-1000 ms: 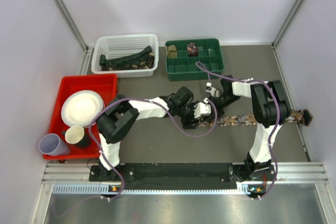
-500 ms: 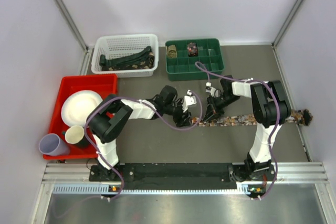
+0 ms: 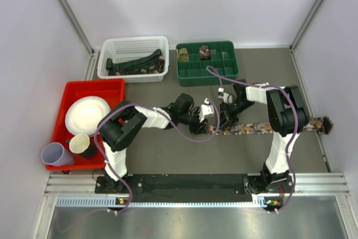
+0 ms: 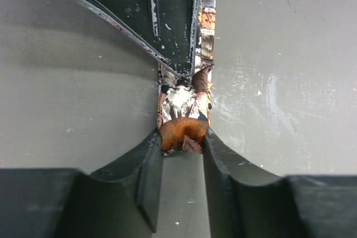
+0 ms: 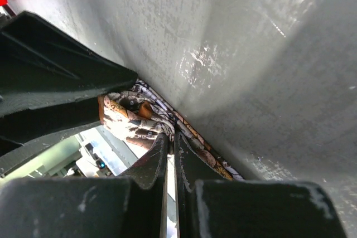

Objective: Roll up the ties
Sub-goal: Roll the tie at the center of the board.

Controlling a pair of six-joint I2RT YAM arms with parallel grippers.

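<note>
Left wrist view: left claw [image 4: 182, 144] is closing on the coiled orange-lined end of the floral tie [image 4: 183, 118] on the scuffed grey surface [image 4: 279, 82]. The right claw [image 5: 170, 146], fingers together, hides part of the flat strip running right.

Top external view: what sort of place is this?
Likely a lab robot test cell: plain panel walls, metal frame posts, a black mounting rail, and a white basket of props.
</note>
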